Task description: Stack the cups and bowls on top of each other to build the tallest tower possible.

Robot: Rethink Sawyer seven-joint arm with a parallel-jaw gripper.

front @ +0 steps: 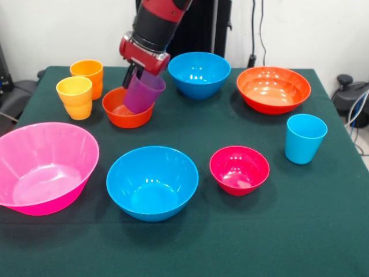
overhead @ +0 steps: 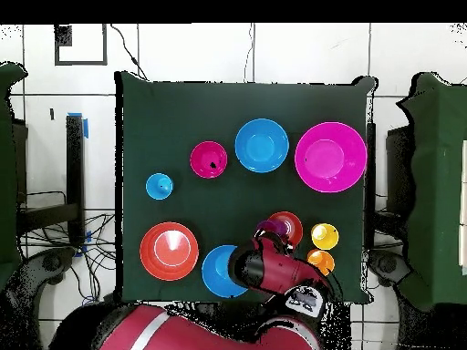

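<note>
Looks like a lab: green-clothed counter (overhead: 137,118) on tiled floor (overhead: 301,55), loose cables (overhead: 137,62), robot arm (front: 155,23).

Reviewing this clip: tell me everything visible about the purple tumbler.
The smooth purple plastic tumbler is translucent, open-mouthed and tilted, its mouth facing up and right in the front view. The red and black gripper grips its rim, holding it in the small orange plastic bowl; contact with the bowl's bottom cannot be told. Overhead, the arm hides part of it.

The purple tumbler (front: 143,91) is held tilted over the small orange bowl (front: 127,108). The small crimson bowl (front: 239,169) is set upright, well apart.
</note>
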